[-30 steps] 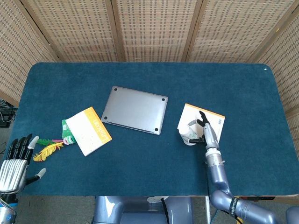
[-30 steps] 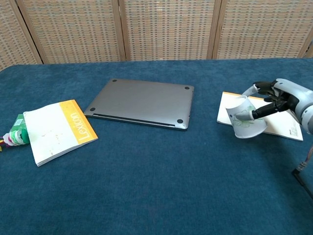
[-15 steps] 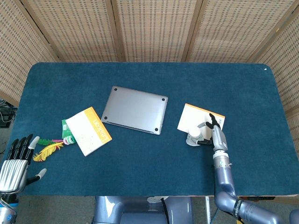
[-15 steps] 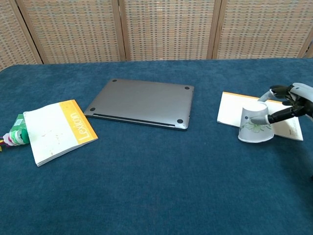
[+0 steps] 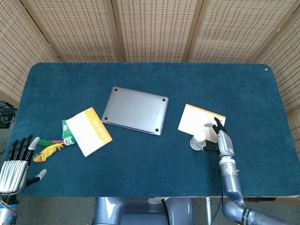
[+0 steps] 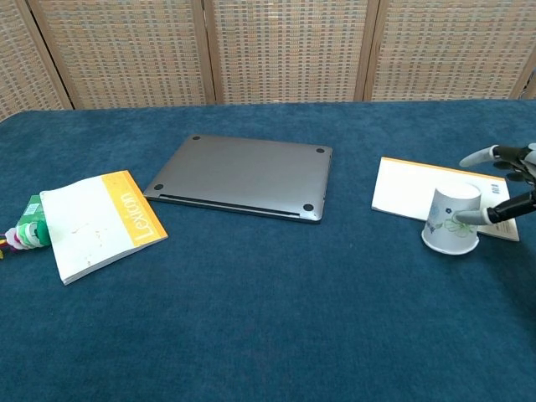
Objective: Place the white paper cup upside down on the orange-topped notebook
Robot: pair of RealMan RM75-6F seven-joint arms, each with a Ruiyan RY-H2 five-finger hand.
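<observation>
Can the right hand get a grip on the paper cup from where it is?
Probably yes: the right hand is right beside the paper cup, a fingertip touching its side, nothing between them.

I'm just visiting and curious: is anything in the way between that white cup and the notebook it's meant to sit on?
Nothing visible. The white paper cup stands upside down at the orange-topped notebook's near edge, with the right hand close beside it.
</observation>
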